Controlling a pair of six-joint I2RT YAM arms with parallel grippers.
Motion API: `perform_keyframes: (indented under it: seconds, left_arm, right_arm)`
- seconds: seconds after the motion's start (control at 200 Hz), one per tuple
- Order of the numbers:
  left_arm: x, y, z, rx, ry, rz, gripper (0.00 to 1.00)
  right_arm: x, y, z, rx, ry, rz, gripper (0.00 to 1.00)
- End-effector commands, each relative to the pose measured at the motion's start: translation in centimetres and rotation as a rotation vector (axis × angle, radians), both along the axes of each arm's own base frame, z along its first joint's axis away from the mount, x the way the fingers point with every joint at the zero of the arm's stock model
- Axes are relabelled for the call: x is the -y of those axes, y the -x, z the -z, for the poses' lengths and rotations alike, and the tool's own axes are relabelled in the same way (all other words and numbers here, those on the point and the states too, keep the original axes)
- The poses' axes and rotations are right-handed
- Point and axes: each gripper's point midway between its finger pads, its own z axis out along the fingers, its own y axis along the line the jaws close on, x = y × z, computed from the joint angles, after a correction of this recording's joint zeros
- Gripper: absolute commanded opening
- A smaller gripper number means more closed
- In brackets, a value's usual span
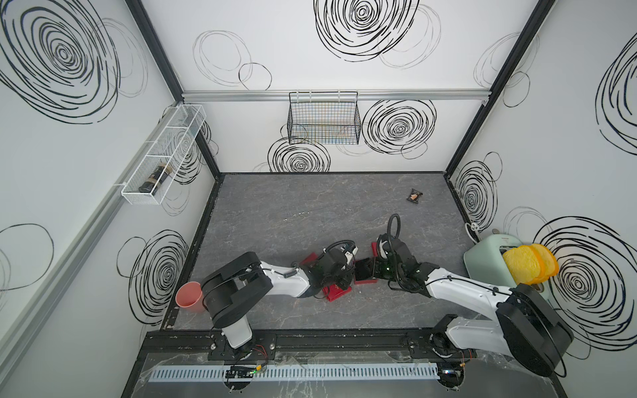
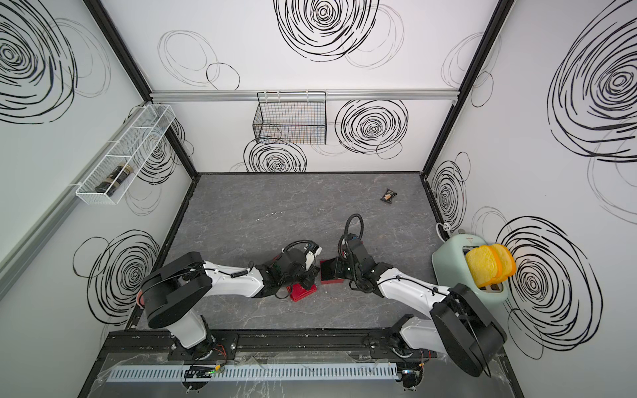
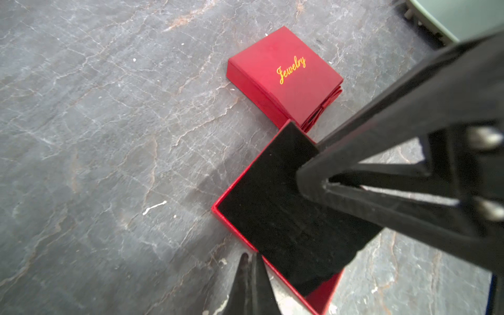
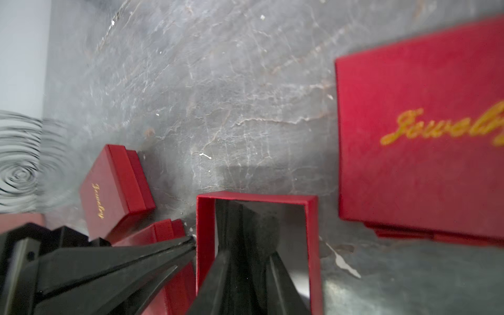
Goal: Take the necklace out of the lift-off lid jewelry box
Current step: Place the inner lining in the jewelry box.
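The open red jewelry box sits mid-table. Its black foam insert is tilted up, one corner above the rim. My right gripper reaches into the box, jaws apart with the foam between them. My left gripper is shut, its tips at the box's outer wall. The lift-off lid, marked "Jewelry", lies flat just beyond the box. The necklace is hidden; nothing shows on the foam.
Two closed red boxes lie under my left wrist. A mint toaster stands at the right and a pink cup at the left edge. A small dark packet and thin glinting specks lie farther back.
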Motion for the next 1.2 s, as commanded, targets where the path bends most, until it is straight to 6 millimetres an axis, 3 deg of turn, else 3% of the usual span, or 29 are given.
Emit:
perform_keyframes:
  seconds: [0.0, 0.145, 0.335, 0.575, 0.655, 0.775, 1.026, 1.196]
  left_arm:
    - [-0.2, -0.1, -0.7, 0.007, 0.02, -0.015, 0.05]
    - [-0.6, -0.2, -0.9, 0.01, 0.014, -0.019, 0.05]
    - [-1.0, -0.4, -1.0, 0.009, 0.022, -0.025, 0.05]
    - [-1.2, -0.4, -1.4, 0.01, 0.041, -0.021, 0.05]
    - [-1.2, -0.4, -1.8, 0.015, 0.049, -0.02, 0.05]
    - [-1.4, -0.3, -2.9, 0.042, 0.065, -0.01, 0.05]
    - [-2.0, -0.2, -4.9, 0.101, 0.065, 0.004, 0.07]
    - [-2.1, -0.1, -5.3, 0.117, 0.063, 0.007, 0.06]
  right_arm:
    - [0.7, 0.3, 0.1, 0.011, 0.107, -0.036, 0.37]
    - [0.3, 0.4, -0.6, 0.013, 0.172, -0.07, 0.44]
    - [0.6, 0.0, -1.9, 0.043, 0.272, -0.084, 0.45]
    - [-0.4, 0.2, -2.9, 0.059, 0.235, -0.116, 0.3]
    - [-1.5, 0.6, -2.9, 0.058, 0.178, -0.16, 0.23]
    - [-3.0, 1.0, -2.1, 0.051, 0.086, -0.209, 0.19]
    - [0.6, 0.3, 1.4, -0.004, 0.28, -0.099, 0.17]
    - [1.5, 0.5, 3.0, -0.012, 0.314, -0.092, 0.17]
